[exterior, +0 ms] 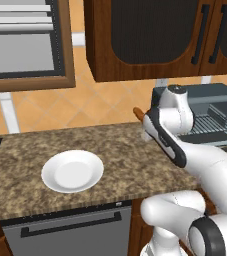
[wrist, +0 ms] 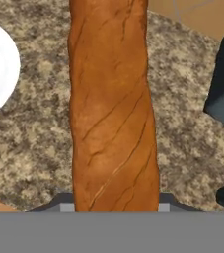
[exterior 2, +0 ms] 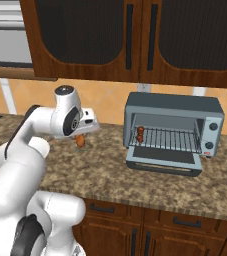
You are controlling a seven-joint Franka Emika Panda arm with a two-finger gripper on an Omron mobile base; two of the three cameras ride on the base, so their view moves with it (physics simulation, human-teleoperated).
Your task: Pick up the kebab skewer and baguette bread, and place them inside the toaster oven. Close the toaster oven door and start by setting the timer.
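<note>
Tool (wrist: 114, 207) grips the baguette bread (wrist: 112, 104), fingertips mostly cut off, loaf in full view down the middle of the hand view.

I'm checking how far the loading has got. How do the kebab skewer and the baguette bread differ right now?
The kebab skewer sits on the wire rack inside the toaster oven; the baguette bread is outside it, over the counter, held in the claw. The skewer is short, with small dark red and brown chunks; the baguette is a long, plain orange-brown loaf. Both are off the white plate.
</note>
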